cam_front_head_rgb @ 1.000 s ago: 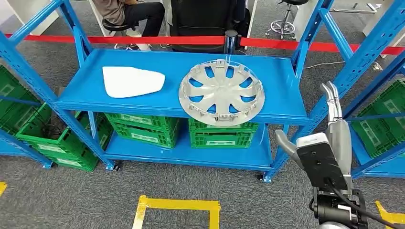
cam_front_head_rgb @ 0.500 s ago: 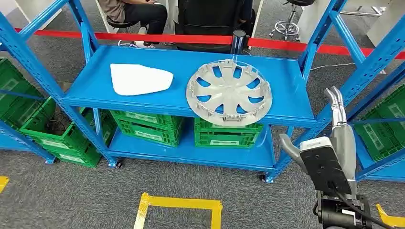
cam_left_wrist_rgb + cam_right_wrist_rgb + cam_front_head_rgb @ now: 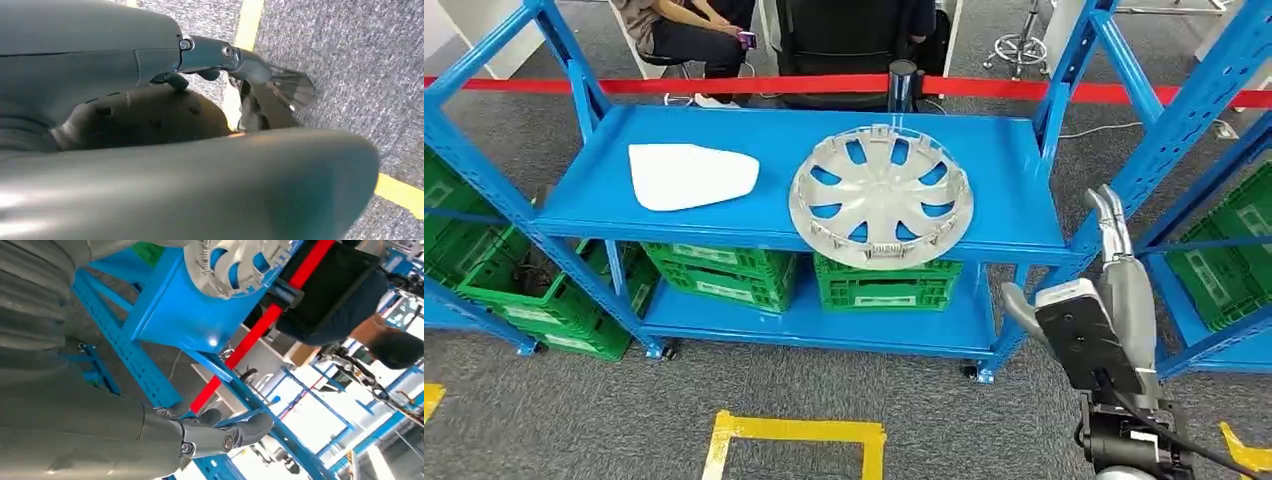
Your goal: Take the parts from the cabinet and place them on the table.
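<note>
Nothing looks taken yet: the hubcap [image 3: 881, 195] at frame centre and the white panel [image 3: 691, 175] to its left both lie on the blue shelf [image 3: 1014, 170]. The right hand [image 3: 1114, 235], lower right, is raised with fingers straight, holding nothing; the left hand [image 3: 250, 65] hangs empty over grey carpet [image 3: 574, 420] with yellow tape [image 3: 794, 432]; the shelf has green crates [image 3: 884, 285] below and a red barrier [image 3: 724, 85] behind

Grey carpet [image 3: 574, 420], yellow floor tape [image 3: 794, 430], red barrier [image 3: 724, 85].

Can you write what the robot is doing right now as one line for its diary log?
stage: before pick | hubcap: on shelf | white part: on shelf | right hand: raised, holds nothing | left hand: hangs over floor
</note>
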You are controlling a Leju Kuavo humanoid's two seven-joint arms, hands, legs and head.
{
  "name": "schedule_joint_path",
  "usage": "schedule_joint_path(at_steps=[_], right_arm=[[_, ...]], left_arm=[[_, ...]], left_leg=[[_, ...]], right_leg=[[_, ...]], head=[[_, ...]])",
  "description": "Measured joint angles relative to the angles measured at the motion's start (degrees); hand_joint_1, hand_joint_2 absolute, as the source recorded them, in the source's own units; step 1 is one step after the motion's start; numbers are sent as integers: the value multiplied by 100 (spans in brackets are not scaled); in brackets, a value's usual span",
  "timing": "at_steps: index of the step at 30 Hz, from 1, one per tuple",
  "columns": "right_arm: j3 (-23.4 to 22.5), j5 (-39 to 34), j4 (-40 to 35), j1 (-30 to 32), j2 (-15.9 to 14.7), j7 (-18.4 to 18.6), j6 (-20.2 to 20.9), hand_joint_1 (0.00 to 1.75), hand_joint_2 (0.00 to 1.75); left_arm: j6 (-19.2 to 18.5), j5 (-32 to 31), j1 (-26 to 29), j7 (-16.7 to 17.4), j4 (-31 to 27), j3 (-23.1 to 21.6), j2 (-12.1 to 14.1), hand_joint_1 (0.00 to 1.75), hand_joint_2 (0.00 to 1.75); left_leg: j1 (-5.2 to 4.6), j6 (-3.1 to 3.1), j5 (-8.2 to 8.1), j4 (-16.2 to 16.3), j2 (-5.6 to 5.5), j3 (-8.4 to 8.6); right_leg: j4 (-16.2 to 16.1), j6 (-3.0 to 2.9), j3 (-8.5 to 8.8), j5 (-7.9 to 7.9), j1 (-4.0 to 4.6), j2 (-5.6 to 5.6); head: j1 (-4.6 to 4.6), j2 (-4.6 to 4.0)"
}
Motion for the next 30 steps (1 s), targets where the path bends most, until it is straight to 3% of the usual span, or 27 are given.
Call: schedule_joint_path(at_steps=[1,2,4,6,9,10,11,14,15,16,17,19,20,21,24,26,27,29,30], right_arm=[[0,-2,13,2,0,0,0,0,175],[-2,-4,24,6,0,9,0,0,175],[-4,-28,46,9,0,24,-9,0,175],[-15,-46,66,14,-4,24,-22,0,175],[-17,-87,103,27,-20,39,11,0,175],[-26,-101,105,31,-35,61,28,0,175],[-35,-103,114,27,-52,61,35,0,175],[-55,-114,147,52,-70,68,48,0,175],[-55,-116,160,71,-72,70,55,0,175],[-55,-125,171,84,-72,79,66,0,175],[-55,-136,177,85,-72,87,79,0,175],[-61,-140,181,79,-90,114,105,0,175],[-66,-140,181,68,-101,122,120,0,175],[-66,-144,186,64,-101,136,140,0,175],[-70,-151,206,68,-116,164,166,0,175],[-83,-162,219,77,-116,184,173,0,175],[-90,-164,227,72,-116,190,179,0,175],[-92,-170,258,111,-116,208,181,0,175],[-92,-179,273,121,-116,210,181,0,175]], left_arm=[[0,4,11,2,2,0,0,0,0],[0,4,23,0,9,0,2,0,0],[0,4,17,-2,13,-2,7,0,0],[15,11,-6,2,18,-2,4,0,0],[66,35,-3,26,22,-2,4,0,0],[81,42,3,26,22,-2,4,0,0],[87,44,5,24,24,-2,4,0,0],[94,50,-4,26,24,-2,2,0,0],[98,57,0,26,26,-2,4,0,0],[101,57,8,24,28,-2,4,0,0],[101,66,12,26,31,-2,7,0,0],[101,83,3,24,33,-2,2,0,0],[98,94,3,26,33,-2,-13,0,0],[101,112,-15,26,33,0,-13,0,0],[94,146,-10,24,33,-2,-28,0,0],[96,162,-21,0,35,0,-24,0,0],[92,171,-25,0,37,-2,-24,0,0],[92,177,-25,0,37,-2,-15,0,0],[92,179,-23,0,39,-2,-15,0,0]], left_leg=[[4,5,124,-24,1,-58],[10,14,426,-371,1,30],[21,34,1025,-1427,8,473],[6,75,920,-1733,-1,690],[-12,158,935,-1733,-14,665],[26,202,954,-1770,-14,699],[24,229,940,-1772,-14,721],[-10,294,907,-1770,-18,734],[-27,310,894,-1769,-20,744],[-46,319,874,-1769,-26,769],[-64,324,854,-1769,-33,800],[-101,324,805,-1770,-54,887],[-89,320,786,-1776,-55,899],[-121,289,766,-1759,-60,870],[-70,207,762,-1788,-48,871],[-86,146,693,-1669,-34,825],[-70,123,536,-1340,-30,654],[-9,74,265,-479,-28,136],[4,58,226,-253,-25,-21]], right_leg=[[0,5,16,-11,-1,5],[1,19,49,-33,-4,18],[6,70,124,-83,-11,29],[44,155,111,-132,29,42],[1,244,130,-111,15,33],[45,284,40,-151,-3,26],[239,299,-17,-259,0,19],[1533,314,-689,-745,7,19],[1799,310,-859,-778,9,19],[1784,290,-898,-665,15,19],[1520,258,-807,-446,27,19],[499,134,-367,127,85,19],[199,39,-233,122,117,10],[85,11,-82,60,142,-5],[72,-14,-102,44,179,11],[-107,-34,61,74,97,-5],[-126,-65,98,54,94,-14],[-125,-81,131,24,85,-20],[-125,-74,139,13,81,-19]], head=[[-20,0],[-50,0],[-107,0],[-149,0],[-120,0],[-114,0],[-75,0],[57,0],[81,0],[101,0],[114,0],[153,0],[162,0],[131,0],[153,0],[138,0],[94,0],[30,0],[22,0]])
